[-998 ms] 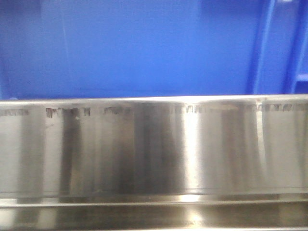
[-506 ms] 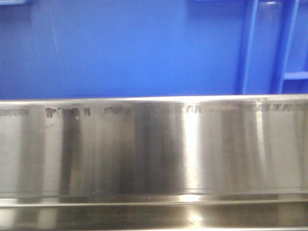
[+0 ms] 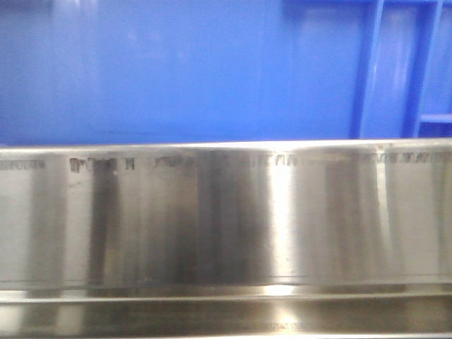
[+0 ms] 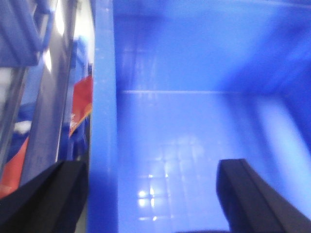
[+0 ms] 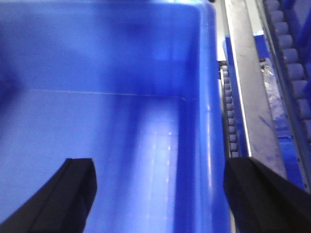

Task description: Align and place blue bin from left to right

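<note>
Blue bin (image 3: 191, 70) fills the top half of the front view, its smooth side wall just behind a steel rail (image 3: 226, 219); vertical ribs (image 3: 367, 70) show toward its right end. Bin sits on the conveyor-like line, far side of that rail.

Left gripper (image 4: 150, 194) straddles the bin's left wall (image 4: 104, 121): one finger outside, one inside, jaws wide, not clamped as far as I can see. Right gripper (image 5: 160, 194) does likewise at the right wall (image 5: 214, 121), jaws wide, wall between the fingers. Contact with the plastic can't be told from these views.

Progress, my read: both arms are at the bin's two ends, so the handling step is under way, but whether the bin is at its final aligned spot can't be judged; no target mark or neighbour edge is clear in the front view. Left to do: likely finish the sideways shift, square it to the rail, let go.

Surface: brushed steel, reflective, streaked. Right wrist view shows a roller track (image 5: 228, 111) just beside the bin and a second row of rollers (image 5: 291, 63) farther right. Left wrist view shows red-orange shapes (image 4: 80, 104) and other blue bins (image 4: 19, 34) beyond the wall, blurred.
</note>
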You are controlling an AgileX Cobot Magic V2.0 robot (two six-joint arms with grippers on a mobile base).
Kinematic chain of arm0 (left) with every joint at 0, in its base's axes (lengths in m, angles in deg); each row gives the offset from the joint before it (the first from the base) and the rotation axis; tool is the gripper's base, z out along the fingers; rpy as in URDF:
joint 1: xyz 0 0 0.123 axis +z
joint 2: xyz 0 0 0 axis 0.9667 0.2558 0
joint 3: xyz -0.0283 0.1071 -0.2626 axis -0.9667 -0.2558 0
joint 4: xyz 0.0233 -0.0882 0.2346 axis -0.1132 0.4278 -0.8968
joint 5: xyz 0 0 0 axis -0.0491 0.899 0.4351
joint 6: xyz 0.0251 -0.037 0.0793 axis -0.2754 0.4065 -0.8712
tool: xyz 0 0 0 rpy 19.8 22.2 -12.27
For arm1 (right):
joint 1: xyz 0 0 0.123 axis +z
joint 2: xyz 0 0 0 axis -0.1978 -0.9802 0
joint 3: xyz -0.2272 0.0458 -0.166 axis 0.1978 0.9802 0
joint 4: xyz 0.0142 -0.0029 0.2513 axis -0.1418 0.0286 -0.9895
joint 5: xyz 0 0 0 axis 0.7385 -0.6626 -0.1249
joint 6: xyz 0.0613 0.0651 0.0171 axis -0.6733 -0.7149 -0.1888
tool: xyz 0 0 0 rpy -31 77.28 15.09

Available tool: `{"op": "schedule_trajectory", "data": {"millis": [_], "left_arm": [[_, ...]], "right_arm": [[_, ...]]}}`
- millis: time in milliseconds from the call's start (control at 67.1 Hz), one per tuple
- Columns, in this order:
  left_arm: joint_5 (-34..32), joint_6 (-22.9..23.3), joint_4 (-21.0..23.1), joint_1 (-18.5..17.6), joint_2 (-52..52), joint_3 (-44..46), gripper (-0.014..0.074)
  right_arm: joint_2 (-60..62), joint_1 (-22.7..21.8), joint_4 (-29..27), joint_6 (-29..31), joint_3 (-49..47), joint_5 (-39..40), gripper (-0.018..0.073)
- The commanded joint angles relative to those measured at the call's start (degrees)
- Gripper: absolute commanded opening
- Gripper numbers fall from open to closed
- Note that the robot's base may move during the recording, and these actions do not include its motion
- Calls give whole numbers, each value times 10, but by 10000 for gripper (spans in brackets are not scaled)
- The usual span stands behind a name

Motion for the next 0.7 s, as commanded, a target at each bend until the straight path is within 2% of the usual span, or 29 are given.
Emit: {"op": "schedule_trajectory", "data": {"millis": [0, 149, 223, 253, 313, 387, 477, 521, 685], "left_arm": [[-20, -2, -2, -7, -11, 11, 437], [-14, -2, -10, -7, -14, 31, 423], [2, -2, -10, -7, -15, 50, 391], [12, -2, -10, -7, -15, 59, 366], [24, -2, -11, -7, -15, 77, 284], [27, -2, -11, -7, -15, 92, 160], [26, -2, -11, -7, -15, 103, -41], [25, -3, -12, -7, -15, 106, -111], [57, -3, -13, -7, -20, 106, -111]], "right_arm": [[7, 1, 5, 1, -6, 7, 454], [7, 1, 7, 3, -28, -9, 449], [7, 1, 7, 12, -40, -17, 415], [7, 1, 7, 12, -45, -23, 371], [7, 1, 7, 13, -51, -29, 295], [7, 1, 7, 19, -53, -33, 144], [7, 1, 7, 19, -53, -33, -27], [7, 1, 7, 19, -54, -33, -88], [20, 1, 7, 19, -54, -34, -76]]}}
